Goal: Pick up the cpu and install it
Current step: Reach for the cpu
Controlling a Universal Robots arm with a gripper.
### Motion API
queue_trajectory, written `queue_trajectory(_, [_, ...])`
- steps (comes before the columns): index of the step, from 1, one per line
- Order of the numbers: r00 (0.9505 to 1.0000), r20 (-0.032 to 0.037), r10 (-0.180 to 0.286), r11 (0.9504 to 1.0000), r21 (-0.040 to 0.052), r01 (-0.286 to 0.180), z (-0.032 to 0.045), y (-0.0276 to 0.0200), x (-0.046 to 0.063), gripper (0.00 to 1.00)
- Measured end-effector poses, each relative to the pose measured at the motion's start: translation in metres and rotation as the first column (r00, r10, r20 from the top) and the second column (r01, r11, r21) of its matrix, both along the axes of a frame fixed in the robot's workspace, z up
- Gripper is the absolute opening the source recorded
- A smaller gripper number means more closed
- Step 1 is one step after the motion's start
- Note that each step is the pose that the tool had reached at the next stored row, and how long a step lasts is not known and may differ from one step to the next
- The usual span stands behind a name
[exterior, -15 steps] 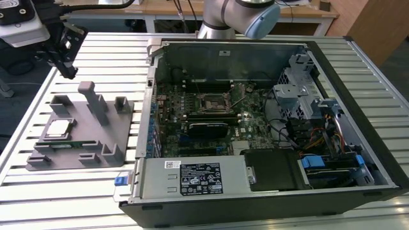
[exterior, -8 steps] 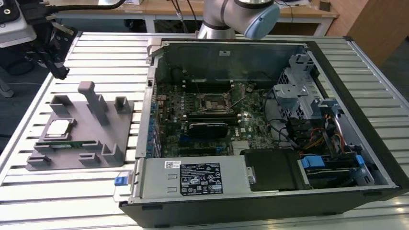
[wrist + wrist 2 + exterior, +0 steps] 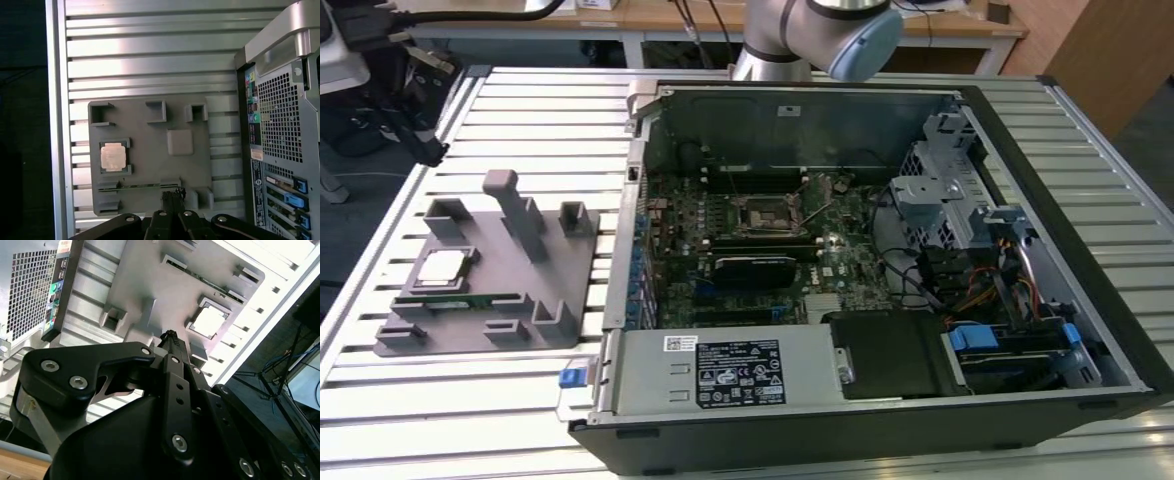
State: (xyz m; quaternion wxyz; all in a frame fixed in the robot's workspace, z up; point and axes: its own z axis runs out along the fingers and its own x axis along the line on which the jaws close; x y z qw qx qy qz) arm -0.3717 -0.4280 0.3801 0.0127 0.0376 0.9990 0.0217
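**Shut gripper hangs over the cpu's tray**

The black two-finger gripper (image 3: 172, 194) has its fingers pressed together, with nothing between them. In both wrist views it hangs high over the flat grey plastic holder tray (image 3: 145, 150), well apart from it.

The small flat square cpu with the silver-grey metal top (image 3: 443, 268) lies in a pocket of that tray. In the exterior view the tray is at 9 o'clock from the open black computer case (image 3: 801, 125). The cpu is at 9 o'clock from the tray's middle. A long thin green memory stick (image 3: 460, 300) lies just beside the cpu, at 6 o'clock.

The cpu looks light, thin and stiff. Its shiny top is likely slippery, and its underside is probably easy to hurt. Two opposite side edges look like the best place for a gentle pinch. A thin pale rim runs round the metal top.
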Motion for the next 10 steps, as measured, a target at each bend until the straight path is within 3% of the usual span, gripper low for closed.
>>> queue_trajectory(4, [1.0, -0.0023, 0.0, 1.0, 0.0004, 0.0, -0.0003, 0.0, -0.008, 0.11])
queue_trajectory(8, [0.9996, -0.028, 0.0, 1.0, 0.0028, 0.0, -0.0009, 0.0001, -0.014, 0.11])
queue_trajectory(10, [0.9994, -0.0337, 0.001, 1.0, 0.0029, -0.001, -0.0024, 0.0, -0.018, 0.11])
